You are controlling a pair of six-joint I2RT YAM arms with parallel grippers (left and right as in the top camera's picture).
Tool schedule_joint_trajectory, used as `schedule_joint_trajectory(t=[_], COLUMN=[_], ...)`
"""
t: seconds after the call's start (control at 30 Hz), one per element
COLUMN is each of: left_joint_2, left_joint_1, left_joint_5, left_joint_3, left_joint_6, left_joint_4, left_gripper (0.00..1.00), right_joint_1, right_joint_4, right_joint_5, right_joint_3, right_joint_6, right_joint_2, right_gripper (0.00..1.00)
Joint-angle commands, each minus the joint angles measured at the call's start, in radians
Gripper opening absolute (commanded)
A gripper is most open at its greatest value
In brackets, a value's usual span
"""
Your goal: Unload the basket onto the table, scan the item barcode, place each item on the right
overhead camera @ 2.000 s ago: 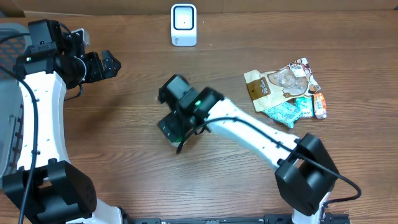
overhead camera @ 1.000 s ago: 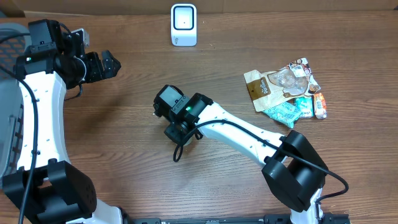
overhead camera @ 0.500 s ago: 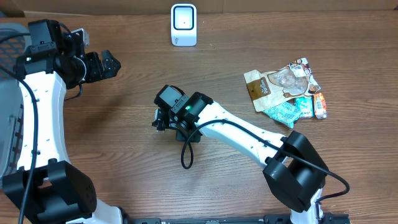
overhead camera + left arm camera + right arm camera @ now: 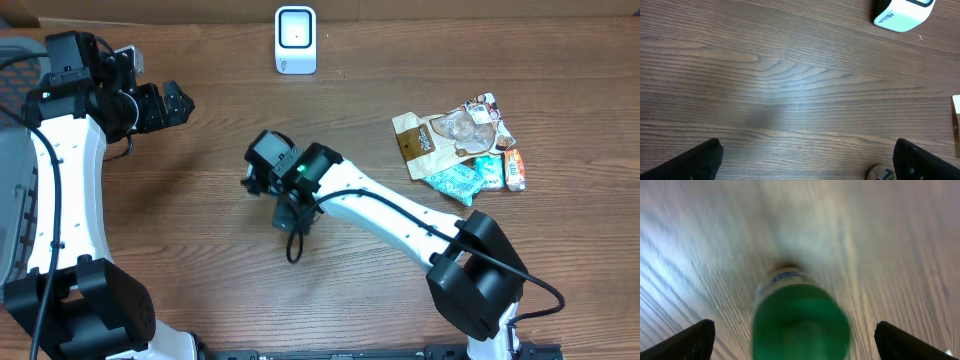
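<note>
In the right wrist view a green round-bodied item [image 4: 800, 325] with a pale labelled end lies blurred on the wood. My right gripper [image 4: 800, 347] is open, and its dark fingertips [image 4: 692, 340] stand wide of the item on both sides with wood showing in the gaps. From overhead the right gripper [image 4: 268, 195] hovers mid-table and hides the item. The white barcode scanner [image 4: 296, 40] stands at the table's far edge and also appears in the left wrist view as the scanner [image 4: 902, 11]. My left gripper [image 4: 176, 103] is open at the far left, with only bare wood between the fingers [image 4: 807, 162].
A heap of snack packets [image 4: 460, 145] lies at the right of the table. A black cable loop [image 4: 294, 245] hangs under the right wrist. A small round pale thing [image 4: 880, 174] shows at the bottom of the left wrist view.
The right gripper's jaws have spread slightly wider. The wrist has shifted slightly over the table. The left arm has not moved.
</note>
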Motion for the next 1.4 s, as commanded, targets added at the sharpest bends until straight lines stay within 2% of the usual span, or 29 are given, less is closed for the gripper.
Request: schedule_joint_trajectory(t=[0.0, 0.1, 0.3, 0.33, 0.4, 0.5, 0.8, 0.9, 0.97, 1.07, 1.17, 1.37], left_joint_2=[-0.005, -0.005, -0.005, -0.005, -0.005, -0.005, -0.005, -0.005, -0.005, -0.005, -0.005, -0.005], left_joint_1=[-0.003, -0.003, -0.003, -0.003, -0.003, -0.003, -0.003, -0.003, -0.003, -0.003, -0.003, -0.003], left_joint_5=[-0.007, -0.007, -0.007, -0.007, -0.007, -0.007, -0.007, -0.007, -0.007, -0.007, -0.007, -0.007], left_joint_3=[0.026, 0.026, 0.026, 0.026, 0.026, 0.026, 0.026, 0.026, 0.026, 0.026, 0.026, 0.026], left_joint_6=[0.023, 0.023, 0.024, 0.024, 0.023, 0.023, 0.024, 0.023, 0.023, 0.023, 0.023, 0.023], left_joint_4=[0.001, 0.001, 0.001, 0.001, 0.001, 0.001, 0.001, 0.001, 0.001, 0.001, 0.001, 0.001], left_gripper=[1.0, 1.0, 1.0, 1.0, 1.0, 1.0, 1.0, 1.0, 1.0, 1.0, 1.0, 1.0], right_joint_1=[-0.026, -0.054, -0.152, -0.162, -0.168, -0.159, -0.119, -0.119, -0.119, -0.119, -0.121, -0.122], right_joint_4=[-0.036, -0.079, -0.117, -0.115, -0.093, -0.019, 0.115, 0.106, 0.098, 0.082, 0.074, 0.07], right_joint_5=[-0.002, -0.067, -0.082, -0.086, -0.094, -0.177, -0.196, -0.197, -0.198, -0.197, -0.197, -0.197], right_joint_3=[0.103, 0.15, 0.103, 0.084, 0.044, -0.024, -0.13, -0.13, -0.13, -0.13, -0.13, -0.13], right_joint_6=[0.244, 0.397, 1.002, 1.061, 1.156, 1.181, 1.285, 1.278, 1.219, 1.115, 1.046, 1.039], right_joint_2=[-0.042, -0.043, -0.043, -0.041, -0.037, -0.031, -0.022, -0.018, -0.018, -0.018, -0.018, -0.018], right_gripper=[1.0, 1.0, 0.99, 0.96, 0.96, 1.0, 1.0, 1.0, 1.0, 0.93, 0.81, 0.7])
